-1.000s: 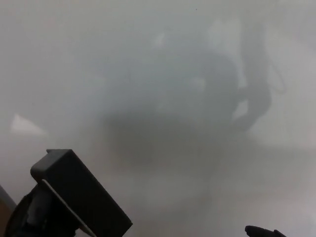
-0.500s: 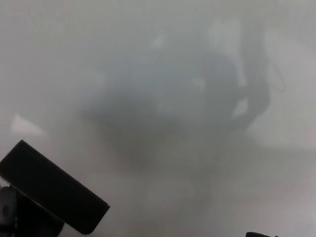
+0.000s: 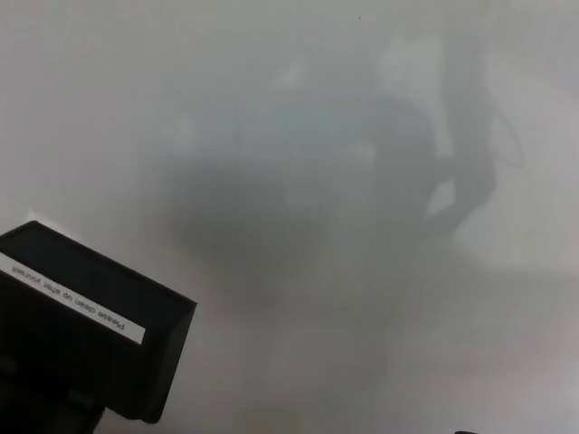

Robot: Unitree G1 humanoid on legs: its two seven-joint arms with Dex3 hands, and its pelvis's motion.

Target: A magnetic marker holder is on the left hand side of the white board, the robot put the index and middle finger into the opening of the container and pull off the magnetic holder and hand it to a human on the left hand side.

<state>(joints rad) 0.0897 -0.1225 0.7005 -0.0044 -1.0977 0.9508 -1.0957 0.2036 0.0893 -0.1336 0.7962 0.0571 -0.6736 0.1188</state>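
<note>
Black marker holder (image 3: 86, 330) fills the whiteboard's (image 3: 362, 108) lower left; left fingers unseen.

Lower left corner of the frame, and that's where most of what shows of the robot is: the left hand (image 3: 36, 414), a dark mass right against the bottom edge. It sits low and tucked in beneath the black holder (image 3: 86, 334), touching its underside, and the holder covers most of it. Black on black here, so its outline blurs into the box above it, and its grip can't be read. No wrist or forearm shows behind it; the frame edge cuts it off.
</note>
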